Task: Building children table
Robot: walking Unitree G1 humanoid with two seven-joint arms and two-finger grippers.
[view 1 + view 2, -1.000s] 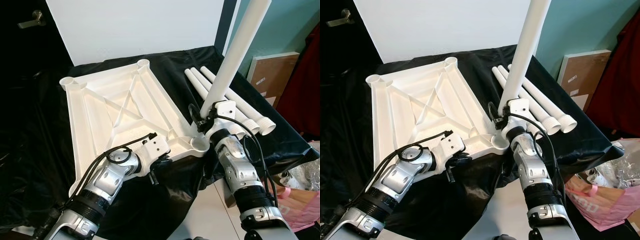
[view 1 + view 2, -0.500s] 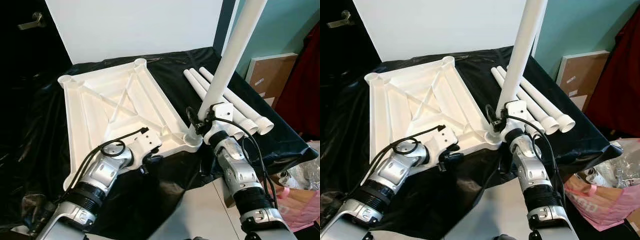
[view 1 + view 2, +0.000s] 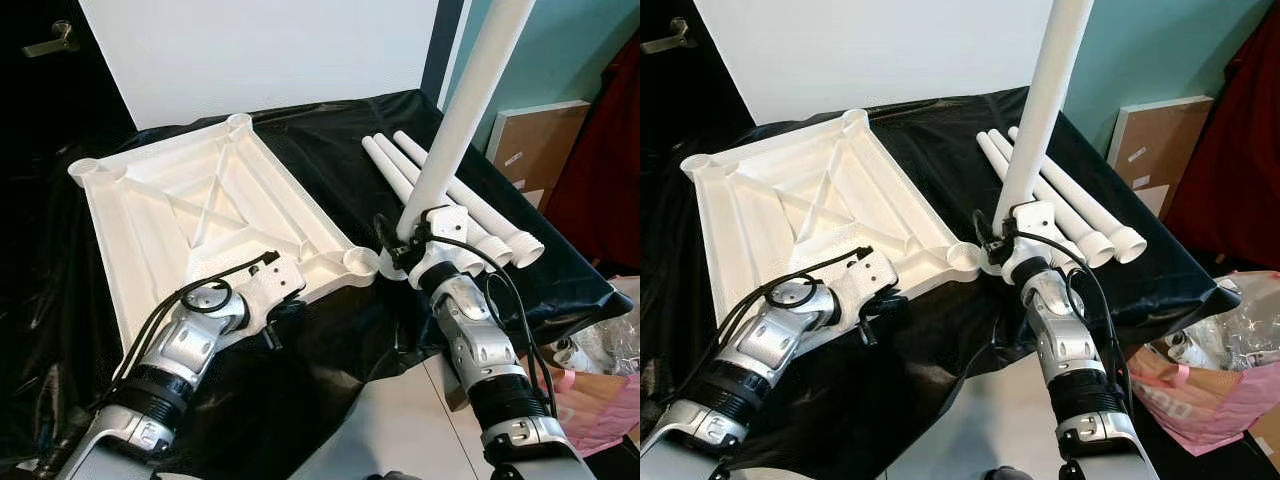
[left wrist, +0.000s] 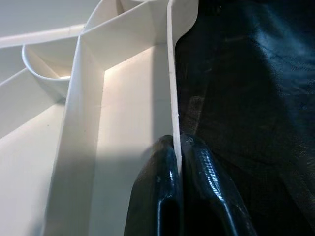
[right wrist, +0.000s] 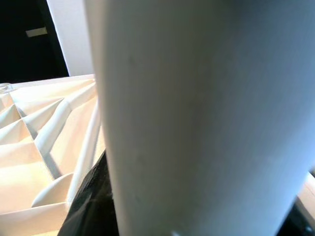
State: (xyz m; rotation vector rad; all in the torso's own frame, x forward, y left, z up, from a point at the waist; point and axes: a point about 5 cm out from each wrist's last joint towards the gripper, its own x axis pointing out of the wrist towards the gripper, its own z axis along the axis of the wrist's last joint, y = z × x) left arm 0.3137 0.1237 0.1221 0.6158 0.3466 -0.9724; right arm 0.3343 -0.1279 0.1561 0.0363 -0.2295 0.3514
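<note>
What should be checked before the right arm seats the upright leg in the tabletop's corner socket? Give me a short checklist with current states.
1. Left gripper pinching the tabletop rim: ok, fingers closed on the thin edge wall.
2. Right gripper holding the leg: ok, leg stands nearly upright.
3. Leg's lower end over the near corner socket: not ok, it sits beside the socket.
4. Socket free of debris: ok, looks empty.
5. Spare legs out of the way: ok, lying on the black cloth to the right.

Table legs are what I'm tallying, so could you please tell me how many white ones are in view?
4. One table leg stands nearly upright in the right gripper, beside the tabletop's near corner socket. Three spare legs lie side by side on the black cloth behind it.
</note>
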